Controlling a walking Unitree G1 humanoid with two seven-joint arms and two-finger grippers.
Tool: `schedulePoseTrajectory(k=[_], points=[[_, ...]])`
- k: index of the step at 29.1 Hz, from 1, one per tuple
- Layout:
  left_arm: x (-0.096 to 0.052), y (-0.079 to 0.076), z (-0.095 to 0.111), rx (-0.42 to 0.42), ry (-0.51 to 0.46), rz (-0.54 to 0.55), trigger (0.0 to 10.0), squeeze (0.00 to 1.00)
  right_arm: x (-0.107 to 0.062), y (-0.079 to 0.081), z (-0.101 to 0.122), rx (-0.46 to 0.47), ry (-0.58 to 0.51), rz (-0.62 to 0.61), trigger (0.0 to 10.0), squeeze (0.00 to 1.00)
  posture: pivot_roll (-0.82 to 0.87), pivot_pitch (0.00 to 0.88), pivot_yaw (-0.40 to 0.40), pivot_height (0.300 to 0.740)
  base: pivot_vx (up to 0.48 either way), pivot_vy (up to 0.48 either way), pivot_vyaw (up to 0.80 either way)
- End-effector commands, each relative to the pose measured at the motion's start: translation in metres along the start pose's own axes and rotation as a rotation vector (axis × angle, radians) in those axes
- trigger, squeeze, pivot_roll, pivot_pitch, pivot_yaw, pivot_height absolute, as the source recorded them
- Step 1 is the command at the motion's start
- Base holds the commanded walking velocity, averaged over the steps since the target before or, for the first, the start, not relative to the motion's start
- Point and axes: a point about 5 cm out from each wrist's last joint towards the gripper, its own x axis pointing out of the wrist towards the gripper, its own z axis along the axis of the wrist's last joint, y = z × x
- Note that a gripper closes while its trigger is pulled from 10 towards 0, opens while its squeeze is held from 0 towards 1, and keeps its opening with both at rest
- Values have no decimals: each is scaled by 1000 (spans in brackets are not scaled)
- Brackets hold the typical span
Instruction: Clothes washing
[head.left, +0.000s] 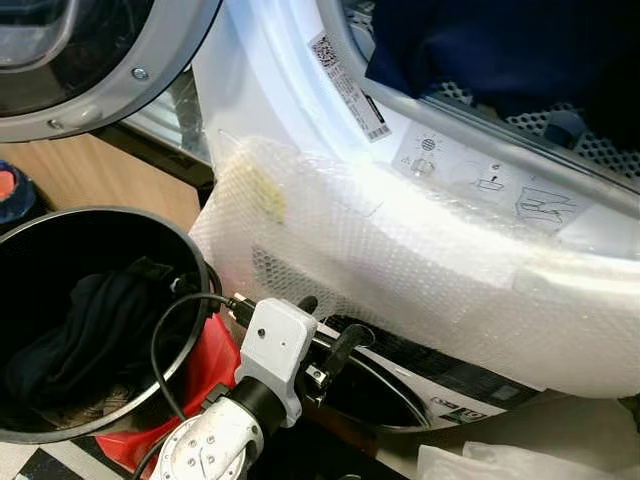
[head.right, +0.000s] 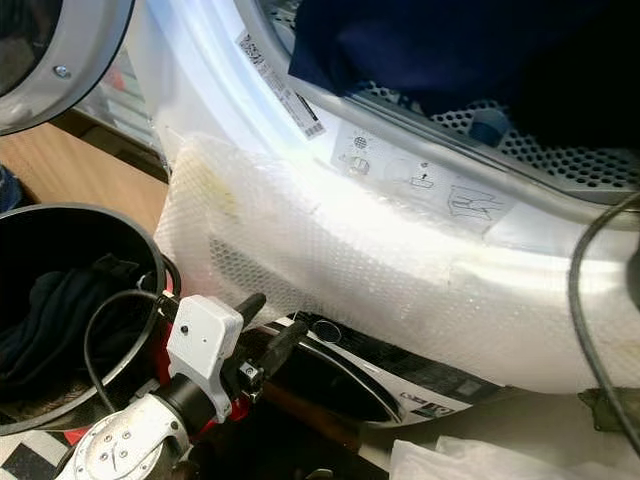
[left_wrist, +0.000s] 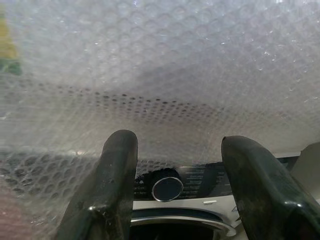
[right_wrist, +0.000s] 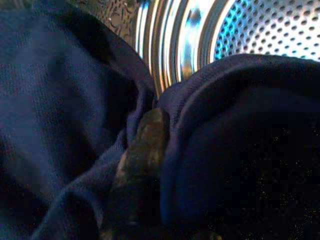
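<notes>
A navy garment (head.left: 470, 50) hangs over the lip of the open washer drum (right_wrist: 260, 30). My right gripper (right_wrist: 145, 165) is inside that drum, shut on the navy cloth (right_wrist: 60, 100); one black finger shows with fabric folded tight around it. A black laundry basket (head.left: 190, 250) at the lower left holds dark clothes (head.left: 90, 330). My left gripper (head.left: 333, 316) is open and holds nothing, just right of the basket and close below the bubble wrap (head.left: 400, 270) on the machine's front.
The washer's round door (head.left: 120, 90) stands swung open at the upper left. Below the bubble wrap sits a second machine with a dark door (head.left: 380, 400) and a round knob (left_wrist: 167, 188). A red object (head.left: 215, 360) lies under the basket. White sheeting (head.left: 500, 460) lies at the lower right.
</notes>
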Motion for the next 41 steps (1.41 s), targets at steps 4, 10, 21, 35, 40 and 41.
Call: schedulePoseTrajectory(k=[4, 10, 21, 35, 40, 41], points=[[3, -4, -1, -18, 5, -43, 10000, 0, -18, -20, 3, 72, 1, 8, 10000, 1000, -10, 265, -165, 740, 0, 0, 0], [7, -4, 0, -15, -3, -69, 10000, 0, -25, -29, 0, 154, 3, -17, 10000, 1000, -16, 252, -152, 740, 0, 0, 0], [10, -3, 1, -14, -7, -94, 10000, 0, -32, -39, 11, 239, -171, -162, 10000, 1000, -15, 235, -127, 740, 0, 0, 0], [12, -1, 2, -5, -11, -102, 10000, 0, -39, -8, 18, 213, -304, -202, 10000, 1000, -27, 239, -121, 740, 0, 0, 0], [14, -2, 2, -10, -14, -103, 10000, 0, -40, 15, 20, 229, -320, -134, 10000, 1000, -31, 241, -125, 740, 0, 0, 0], [13, -2, 2, -11, -13, -101, 10000, 0, -44, 12, 14, 208, -296, -166, 10000, 1000, -29, 242, -128, 740, 0, 0, 0]])
